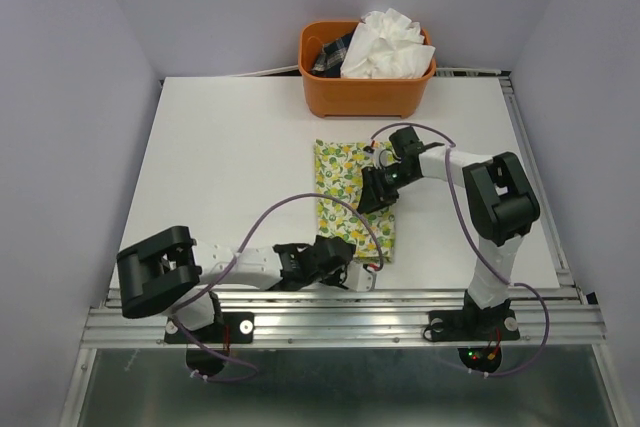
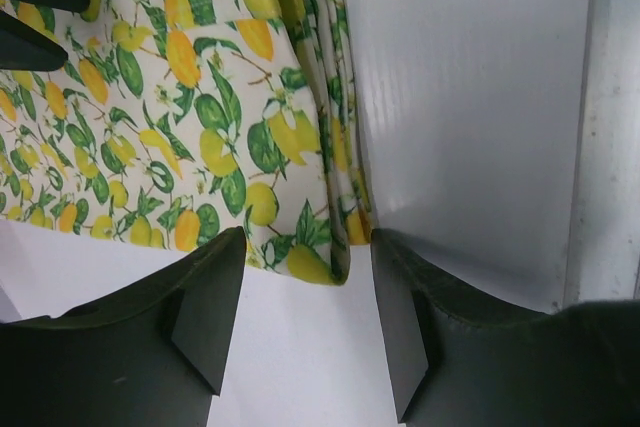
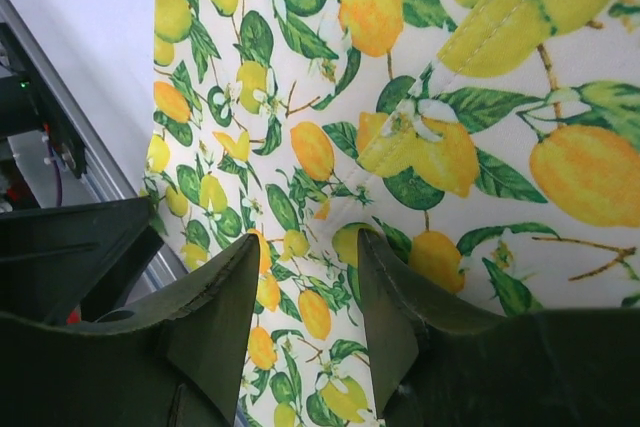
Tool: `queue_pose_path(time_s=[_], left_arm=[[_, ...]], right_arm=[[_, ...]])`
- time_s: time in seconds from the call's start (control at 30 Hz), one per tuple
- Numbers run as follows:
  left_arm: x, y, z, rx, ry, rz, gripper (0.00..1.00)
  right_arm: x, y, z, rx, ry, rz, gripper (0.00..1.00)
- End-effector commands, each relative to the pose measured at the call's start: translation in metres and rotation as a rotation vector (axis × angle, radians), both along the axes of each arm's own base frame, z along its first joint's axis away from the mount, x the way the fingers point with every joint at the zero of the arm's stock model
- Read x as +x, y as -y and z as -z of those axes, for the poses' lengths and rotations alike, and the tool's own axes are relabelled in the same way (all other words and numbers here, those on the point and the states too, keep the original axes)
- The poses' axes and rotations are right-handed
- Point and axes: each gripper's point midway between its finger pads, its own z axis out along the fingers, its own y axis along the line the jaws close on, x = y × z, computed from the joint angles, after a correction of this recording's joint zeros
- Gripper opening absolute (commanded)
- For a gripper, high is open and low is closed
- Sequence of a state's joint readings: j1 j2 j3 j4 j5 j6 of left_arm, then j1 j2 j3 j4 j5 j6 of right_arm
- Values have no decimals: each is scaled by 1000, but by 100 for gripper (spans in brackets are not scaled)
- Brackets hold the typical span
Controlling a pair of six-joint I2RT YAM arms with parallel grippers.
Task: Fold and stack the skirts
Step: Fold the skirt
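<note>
Lemon skirt lies folded mid-bench, long axis near–far; white skirt in far basket. Left jaws spread just off lemon skirt's near end, right jaws spread above its middle, neither pinching cloth

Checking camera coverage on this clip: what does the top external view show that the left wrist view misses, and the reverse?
Only the top external view: the orange basket at the far edge, with the white crinkly skirt and a dark checked cloth in it, and most of the lemon skirt's outline. Only the left wrist view: the layered folds at that skirt's corner, seen close up just beyond the open left gripper. Both: the folded lemon skirt lying on the white table.
</note>
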State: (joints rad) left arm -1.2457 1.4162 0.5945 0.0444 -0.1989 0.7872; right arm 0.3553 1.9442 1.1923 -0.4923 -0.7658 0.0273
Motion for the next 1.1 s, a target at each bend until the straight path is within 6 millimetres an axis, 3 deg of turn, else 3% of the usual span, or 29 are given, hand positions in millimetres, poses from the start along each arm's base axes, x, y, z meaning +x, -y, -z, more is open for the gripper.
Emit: queue_pose_path(time_s=[0.0, 0.2, 0.4, 0.5, 0.53, 0.6, 0.73, 0.83, 0.9, 1.0, 1.07], left_arm=[[11, 25, -1, -30, 45, -16, 65], [23, 46, 10, -17, 57, -65, 59], [31, 54, 1, -69, 96, -105, 56], [28, 54, 0, -69, 65, -103, 42], [24, 50, 2, -51, 43, -95, 29], [16, 54, 1, -64, -6, -80, 13], [12, 51, 5, -38, -42, -89, 0], [11, 53, 6, -26, -59, -81, 0], [12, 54, 6, -24, -78, -83, 0], [13, 55, 5, -28, -97, -86, 0], [15, 58, 2, -45, -113, -96, 0]], right_arm=[[-4, 11, 31, -67, 5, -22, 49], [-13, 13, 41, -74, -38, -36, 49], [-17, 15, 47, -80, -49, -44, 49], [-20, 14, 46, -70, -49, -55, 49], [-21, 14, 43, -62, -44, -57, 49], [-23, 10, 36, -27, -44, -62, 50], [-13, -3, 0, 61, -65, 15, 52], [2, -3, -38, 165, -79, 102, 53], [11, 7, -55, 218, -87, 161, 53], [11, 23, -57, 266, -121, 205, 52], [1, 31, -42, 257, -164, 219, 51]])
